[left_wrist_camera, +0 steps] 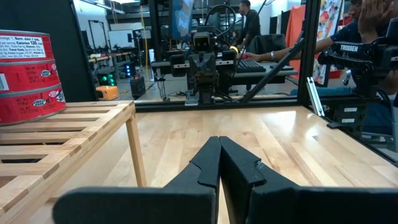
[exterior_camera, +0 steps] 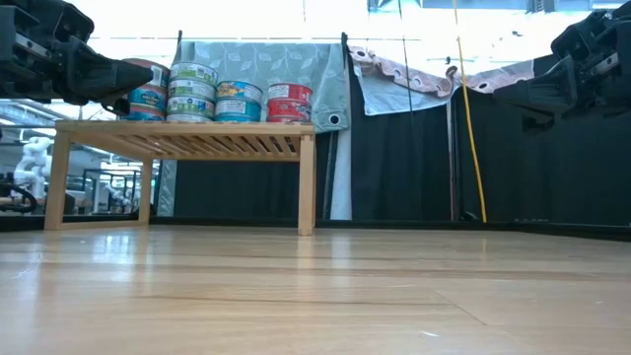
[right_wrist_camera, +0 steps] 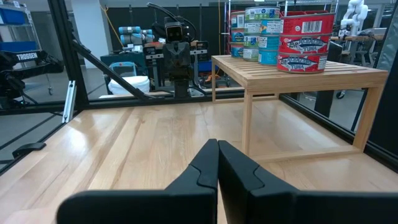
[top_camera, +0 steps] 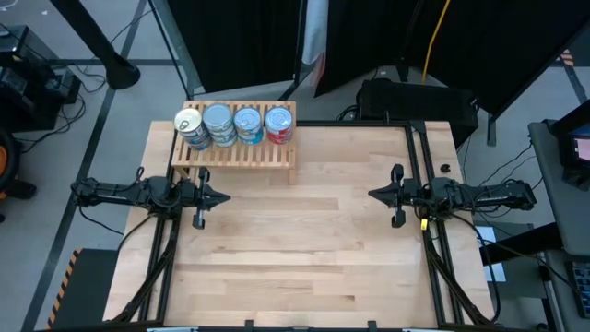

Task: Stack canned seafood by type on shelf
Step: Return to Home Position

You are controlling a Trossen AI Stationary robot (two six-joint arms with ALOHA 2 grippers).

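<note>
We see cans [top_camera: 235,124] stacked on shelf [top_camera: 235,154]; left gripper [top_camera: 219,195], right gripper [top_camera: 374,194] both pinched closed, empty — we park arms slow, wide of shelf, no bump.

"TROSSEN" stands in white capitals on a dark unit [left_wrist_camera: 357,48] off the table's edge in the left wrist view, and again on a second dark unit [right_wrist_camera: 28,56] in the right wrist view. The top red can [left_wrist_camera: 25,45] on the shelf [left_wrist_camera: 74,127] carries a white panel reading "Calories 130"; other label print is too small to read.
</note>
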